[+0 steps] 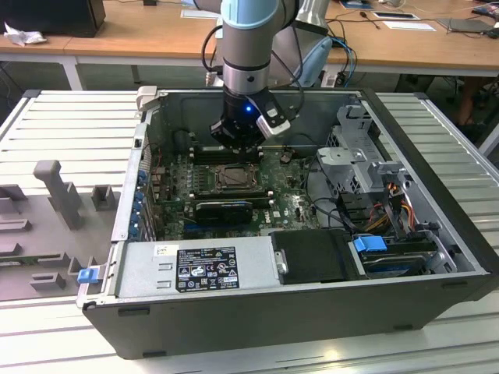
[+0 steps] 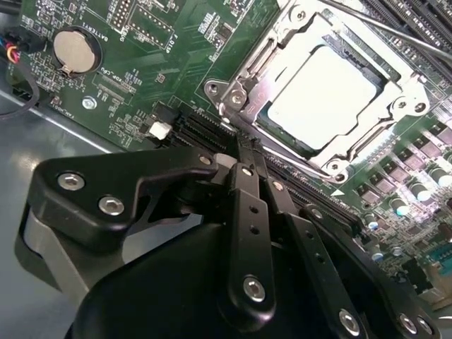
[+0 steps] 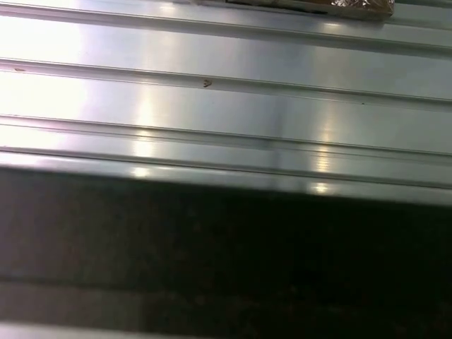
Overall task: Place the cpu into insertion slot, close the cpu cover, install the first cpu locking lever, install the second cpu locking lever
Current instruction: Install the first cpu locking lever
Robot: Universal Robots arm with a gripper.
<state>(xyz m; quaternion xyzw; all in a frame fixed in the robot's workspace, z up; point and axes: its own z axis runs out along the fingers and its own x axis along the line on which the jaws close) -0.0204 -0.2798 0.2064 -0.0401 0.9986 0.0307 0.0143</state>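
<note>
Now | cpu [image 2: 323, 95] seated in insertion slot [image 2: 233, 95], cpu cover [image 2: 367, 127] down | gripper [image 2: 253, 166] fingers pressed together, nothing held, at socket edge | risk: board components scraped if tips slip.

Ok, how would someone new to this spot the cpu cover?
Start at the open computer case and find the green motherboard lying flat inside it. In the second wrist view, the cpu cover is the silvery metal frame lying closed around the pale square cpu. Unlike the long black memory slots beside it, it is square, with a large central window.
</note>
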